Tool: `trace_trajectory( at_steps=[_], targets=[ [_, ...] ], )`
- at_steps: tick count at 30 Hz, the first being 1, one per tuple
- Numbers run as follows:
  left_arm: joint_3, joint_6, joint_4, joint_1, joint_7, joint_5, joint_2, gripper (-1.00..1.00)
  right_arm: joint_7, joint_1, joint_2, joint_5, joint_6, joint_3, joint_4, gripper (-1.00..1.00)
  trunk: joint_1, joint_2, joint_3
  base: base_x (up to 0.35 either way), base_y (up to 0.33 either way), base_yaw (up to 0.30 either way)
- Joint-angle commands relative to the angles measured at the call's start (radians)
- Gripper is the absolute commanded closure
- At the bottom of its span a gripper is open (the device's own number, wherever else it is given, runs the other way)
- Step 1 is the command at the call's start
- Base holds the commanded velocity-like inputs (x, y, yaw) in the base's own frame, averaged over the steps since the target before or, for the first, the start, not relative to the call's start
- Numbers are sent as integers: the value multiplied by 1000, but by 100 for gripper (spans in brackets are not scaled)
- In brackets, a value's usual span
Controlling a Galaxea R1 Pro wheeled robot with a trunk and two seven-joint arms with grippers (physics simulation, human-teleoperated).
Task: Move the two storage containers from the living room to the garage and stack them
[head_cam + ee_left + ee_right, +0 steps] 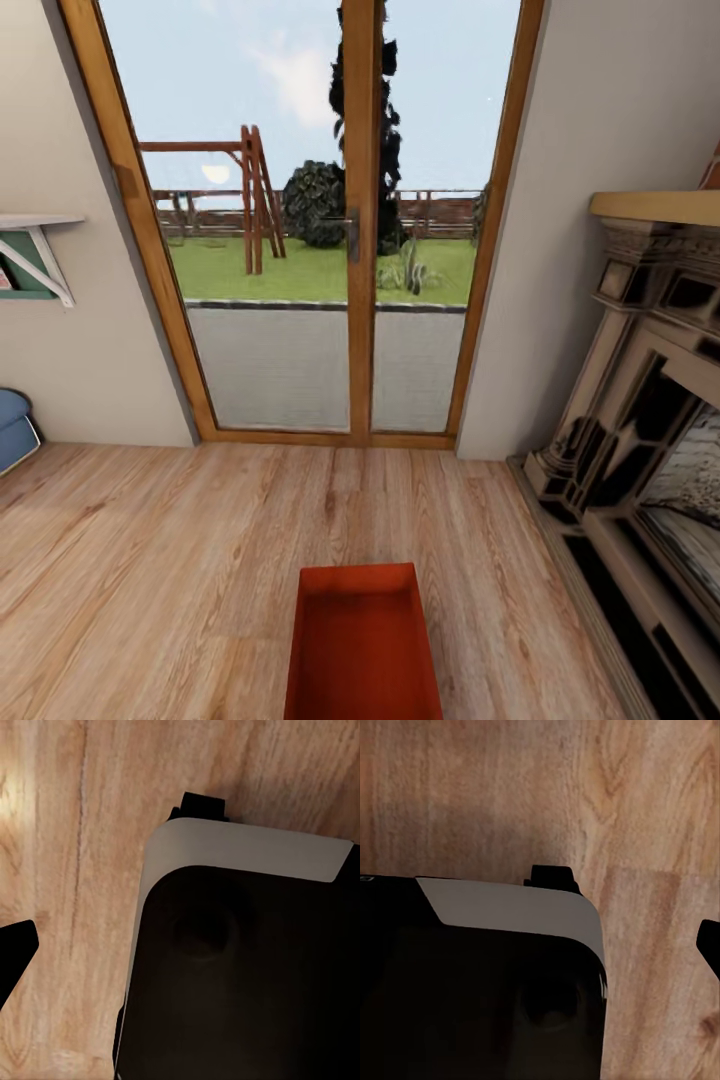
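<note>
Bin time: one storage container (362,645) sits on the wood floor (150,560) of the living room, right below your head camera, in front of the glass door (330,230). It looks stiff, light and empty. Take it by its long side walls, one gripper on each. I cannot tell how open either gripper is. Each wrist camera looks down past the robot's base (247,967).

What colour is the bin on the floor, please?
Orange-red bin, clearest in the head view.
</note>
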Motion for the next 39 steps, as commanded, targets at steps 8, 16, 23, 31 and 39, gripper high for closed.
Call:
trace_trajectory(
  at_steps=[8,16,23,31,39],
  targets=[
    [0,4,-1,0,2,7,0,-100,-2,-1,-10,-12,-6,8,2,-100,0,0,-9,0,0,0],
    [0,4,-1,0,2,7,0,-100,-2,-1,-12,-9,-5,8,2,-100,0,0,-22,0,0,0],
    [0,4,-1,0,2,7,0,-100,-2,-1,-11,-7,-5,8,2,-100,0,0,-33,0,0,0],
    [0,4,-1,0,2,7,0,-100,-2,-1,-12,-7,-5,8,2,-100,0,0,-46,0,0,0],
    [0,4,-1,0,2,7,0,-100,-2,-1,-12,-7,-5,8,2,-100,0,0,-58,0,0,0]
  ],
)
